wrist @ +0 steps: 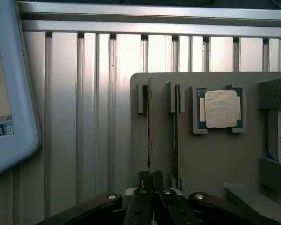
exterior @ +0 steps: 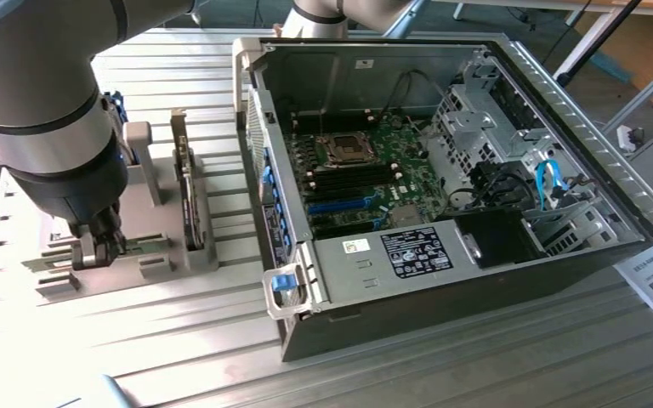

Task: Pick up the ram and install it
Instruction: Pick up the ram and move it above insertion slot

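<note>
Standing just beside the ram (wrist: pixel 149 126) in the grey holder (wrist: pixel 210 159): a second stick (wrist: pixel 176 131) and the CPU chip (wrist: pixel 220 108). Gripper (wrist: pixel 151 177) nearly closed, pinching the ram near its middle.

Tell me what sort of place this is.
Probably a robotics lab's PC-assembly bench: a slotted aluminium table, an open computer case, and a grey fixture holding a ram stick and a CPU chip.

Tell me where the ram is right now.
The ram is held in the gripper just above its slot in the grey holder, on the exterior view's left of the computer case, beside a second stick; the hand is closed on its middle.
</note>
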`<state>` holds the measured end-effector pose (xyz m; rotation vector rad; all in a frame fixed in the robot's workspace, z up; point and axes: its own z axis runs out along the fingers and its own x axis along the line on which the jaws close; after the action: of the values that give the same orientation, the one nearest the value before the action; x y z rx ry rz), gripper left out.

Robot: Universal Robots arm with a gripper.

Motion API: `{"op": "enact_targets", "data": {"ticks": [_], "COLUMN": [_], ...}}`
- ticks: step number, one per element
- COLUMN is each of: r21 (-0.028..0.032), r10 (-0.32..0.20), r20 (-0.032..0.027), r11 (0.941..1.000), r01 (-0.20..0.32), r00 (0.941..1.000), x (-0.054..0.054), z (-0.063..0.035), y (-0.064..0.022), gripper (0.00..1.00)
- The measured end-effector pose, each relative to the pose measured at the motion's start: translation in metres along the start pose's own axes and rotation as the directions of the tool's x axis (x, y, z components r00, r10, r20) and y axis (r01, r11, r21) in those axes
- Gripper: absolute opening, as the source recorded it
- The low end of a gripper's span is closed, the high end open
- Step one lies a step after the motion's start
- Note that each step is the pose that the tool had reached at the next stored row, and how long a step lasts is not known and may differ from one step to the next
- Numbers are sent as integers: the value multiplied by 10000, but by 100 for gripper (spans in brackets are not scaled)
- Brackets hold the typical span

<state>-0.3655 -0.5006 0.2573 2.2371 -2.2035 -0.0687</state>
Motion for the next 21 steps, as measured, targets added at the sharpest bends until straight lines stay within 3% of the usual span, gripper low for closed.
{"op": "enact_targets", "data": {"ticks": [13, 21], "r21": [0, 0], "r10": [-2, 0], "r20": [5, 9], "r11": [10000, 10000], "r01": [2, 0], "r00": [10000, 10000], "x": [-3, -7], "z": [-111, -238], "y": [2, 7], "gripper": [12, 12]}}
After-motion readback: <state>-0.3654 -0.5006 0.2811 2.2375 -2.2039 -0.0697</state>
